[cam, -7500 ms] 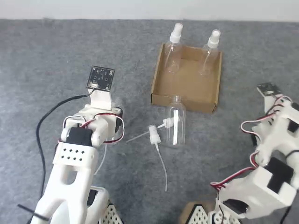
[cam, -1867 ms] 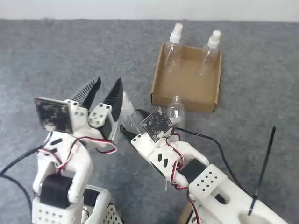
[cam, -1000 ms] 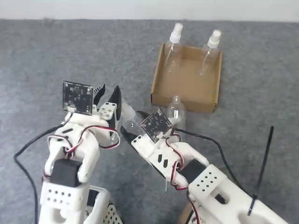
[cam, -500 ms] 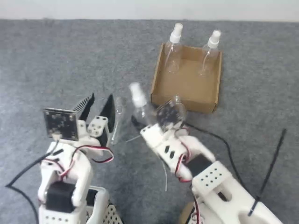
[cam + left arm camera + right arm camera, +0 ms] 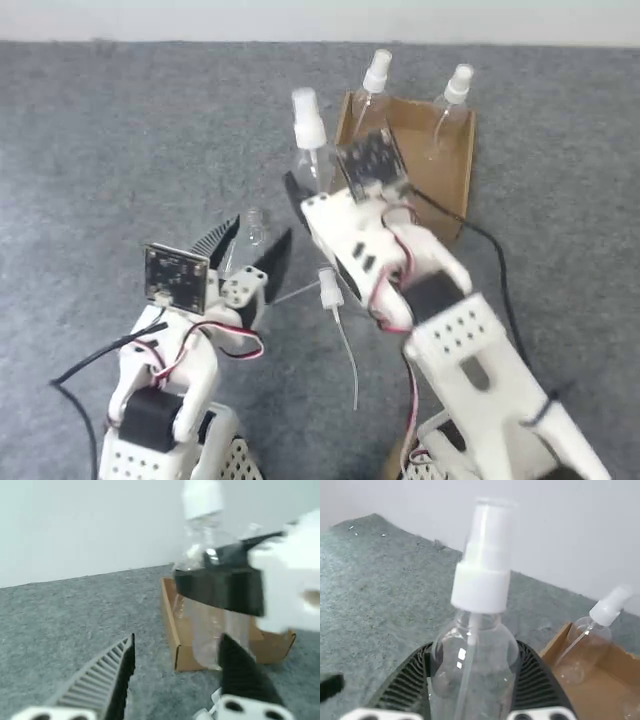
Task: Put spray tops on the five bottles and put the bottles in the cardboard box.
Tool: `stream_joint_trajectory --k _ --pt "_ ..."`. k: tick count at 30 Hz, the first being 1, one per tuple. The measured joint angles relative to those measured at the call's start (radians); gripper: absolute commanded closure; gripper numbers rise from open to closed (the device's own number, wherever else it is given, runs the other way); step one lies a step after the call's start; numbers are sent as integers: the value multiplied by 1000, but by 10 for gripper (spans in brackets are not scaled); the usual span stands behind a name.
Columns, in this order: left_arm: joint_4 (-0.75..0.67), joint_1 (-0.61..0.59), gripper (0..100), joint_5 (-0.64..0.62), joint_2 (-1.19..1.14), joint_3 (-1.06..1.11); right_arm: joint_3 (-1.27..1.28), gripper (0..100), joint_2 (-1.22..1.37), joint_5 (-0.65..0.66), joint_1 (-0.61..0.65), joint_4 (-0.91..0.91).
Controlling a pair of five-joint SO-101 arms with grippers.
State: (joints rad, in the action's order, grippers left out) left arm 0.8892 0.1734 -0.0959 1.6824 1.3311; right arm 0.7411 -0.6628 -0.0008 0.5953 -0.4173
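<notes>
The clear plastic bottle with a white spray top (image 5: 306,150) stands upright between the fingers of the right gripper (image 5: 472,677), just left of the brown cardboard box (image 5: 445,170). Two topped clear bottles (image 5: 372,92) (image 5: 450,105) stand in the box's far corners. Nearer the arms, two loose white spray tops lie on the grey carpet (image 5: 120,130). Left of them is a topless clear bottle (image 5: 254,228), just past the left gripper (image 5: 248,250).

Five bottles (image 5: 308,140), two loose spray tops (image 5: 329,290), one box (image 5: 455,170).
</notes>
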Motion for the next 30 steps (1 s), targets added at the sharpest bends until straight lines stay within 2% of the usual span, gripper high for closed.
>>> stream_joint_trajectory --k 5,10,18,30 --pt "0 28 652 2 0 15 -175 992 158 -69 0 -86" --pt "-46 5 672 5 0 63 -235 992 184 -75 21 -184" --pt "-101 -20 672 3 14 80 -239 992 40 -58 52 -382" --pt "-101 -18 673 14 15 80 -239 992 -71 -23 51 -466"
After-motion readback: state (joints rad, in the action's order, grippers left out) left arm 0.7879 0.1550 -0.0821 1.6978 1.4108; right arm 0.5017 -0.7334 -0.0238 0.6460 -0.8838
